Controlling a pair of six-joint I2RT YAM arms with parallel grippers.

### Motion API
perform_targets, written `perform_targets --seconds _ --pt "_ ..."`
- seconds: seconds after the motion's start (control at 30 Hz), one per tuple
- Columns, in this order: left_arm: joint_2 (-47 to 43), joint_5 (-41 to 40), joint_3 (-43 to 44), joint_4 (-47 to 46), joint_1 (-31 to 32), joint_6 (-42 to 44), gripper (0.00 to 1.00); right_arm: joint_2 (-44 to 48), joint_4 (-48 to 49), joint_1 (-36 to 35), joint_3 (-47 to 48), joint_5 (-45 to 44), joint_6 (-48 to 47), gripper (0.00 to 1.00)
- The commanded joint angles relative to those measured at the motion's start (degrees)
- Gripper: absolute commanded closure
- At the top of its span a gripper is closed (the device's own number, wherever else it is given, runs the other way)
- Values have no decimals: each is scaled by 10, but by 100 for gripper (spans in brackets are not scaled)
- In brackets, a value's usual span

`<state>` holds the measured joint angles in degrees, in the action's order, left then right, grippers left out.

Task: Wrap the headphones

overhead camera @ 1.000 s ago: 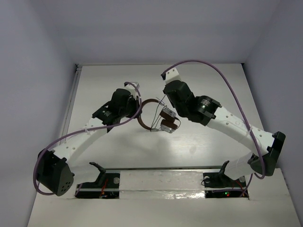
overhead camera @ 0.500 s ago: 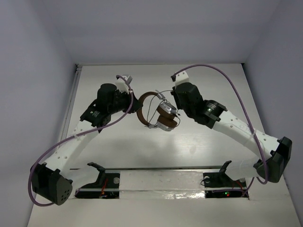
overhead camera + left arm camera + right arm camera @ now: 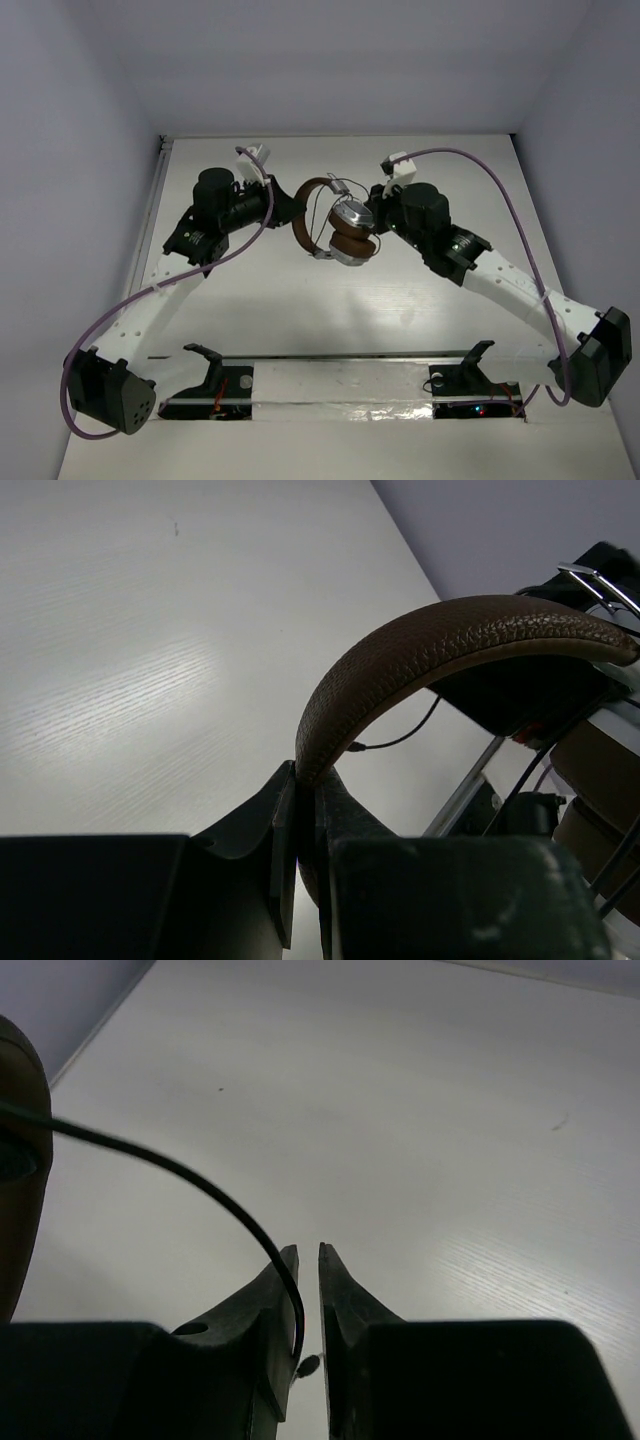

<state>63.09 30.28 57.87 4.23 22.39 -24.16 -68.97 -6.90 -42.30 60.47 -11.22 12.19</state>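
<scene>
The headphones (image 3: 350, 232) hang between my two grippers above the middle of the white table (image 3: 300, 310). The brown headband (image 3: 303, 225) faces left and the silver earcups and brown pads face right. My left gripper (image 3: 288, 210) is shut on the headband; the left wrist view shows the band (image 3: 440, 640) arching up out of the closed left gripper (image 3: 305, 780). My right gripper (image 3: 372, 208) is beside the earcups. In the right wrist view the right gripper (image 3: 308, 1252) is nearly closed, with the thin dark cable (image 3: 200, 1185) running down between the fingers. A brown ear pad (image 3: 20, 1160) shows at the left edge.
Thick purple arm cables (image 3: 500, 200) loop over both arms. A metal rail (image 3: 152, 220) runs along the table's left edge. Grey walls close in the left, far and right sides. Two black arm mounts (image 3: 215, 372) sit at the near edge.
The left gripper has moved higher above the table. The headphones have turned, and the two arms now stand wider apart.
</scene>
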Motion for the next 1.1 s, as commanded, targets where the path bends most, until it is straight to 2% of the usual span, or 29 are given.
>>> perform_targets --seconds 0.0,0.17,0.43,0.67,0.83,0.93,0.97,1.07 --pt "-17 27 34 -96 -4 -56 100 15 123 20 -22 81 36 79" --pt "-11 5 42 -132 -4 -91 100 23 258 50 -99 172 82 79" --pt "-19 -108 47 -120 -4 -115 100 16 354 56 -157 233 138 83" --pt "-4 -138 1 -193 -4 -173 100 -22 469 56 -196 284 194 83" --pt "36 -192 -8 -200 2 -171 100 -46 498 56 -211 323 225 84" --pt "48 -207 -29 -219 8 -180 100 -38 530 56 -250 317 246 90" --pt "57 -208 -34 -229 8 -184 100 -38 535 56 -262 316 248 96" --pt "75 -221 -42 -243 14 -191 100 -40 543 56 -275 315 254 100"
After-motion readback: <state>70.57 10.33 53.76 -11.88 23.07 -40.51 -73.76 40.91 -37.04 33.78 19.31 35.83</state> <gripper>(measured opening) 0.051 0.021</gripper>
